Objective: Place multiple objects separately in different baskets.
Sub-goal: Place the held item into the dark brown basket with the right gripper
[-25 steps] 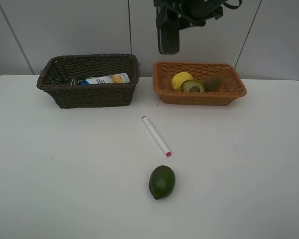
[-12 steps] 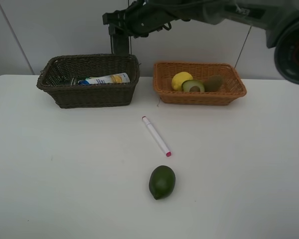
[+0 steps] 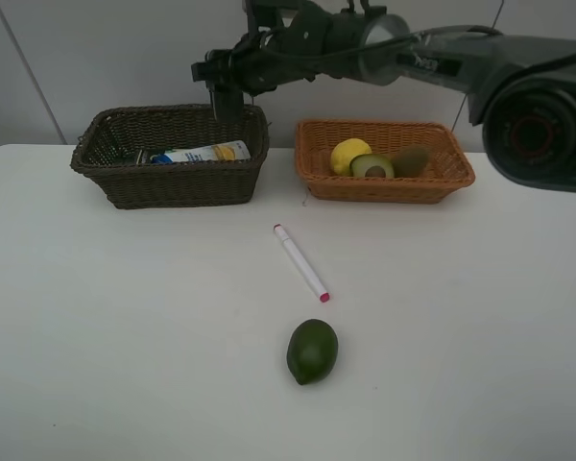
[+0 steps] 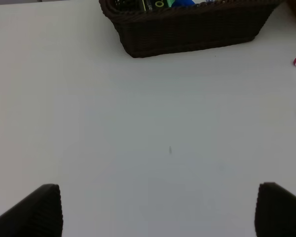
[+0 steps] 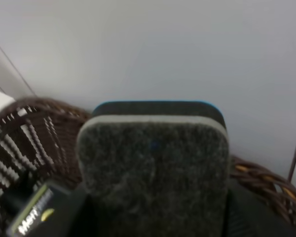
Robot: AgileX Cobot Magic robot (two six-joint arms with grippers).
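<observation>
Dark eraser block (image 5: pixel 153 168) clamped in right gripper (image 3: pixel 228 104) over dark brown basket (image 3: pixel 173 184), left gripper (image 4: pixel 160 212) spread wide, empty, above white table (image 4: pixel 138 123)

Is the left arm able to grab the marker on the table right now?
Probably yes. The left claw is open and empty, and the marker lies alone on bare table, apart from the avocado. The right claw is away over the dark basket, holding the eraser.
</observation>
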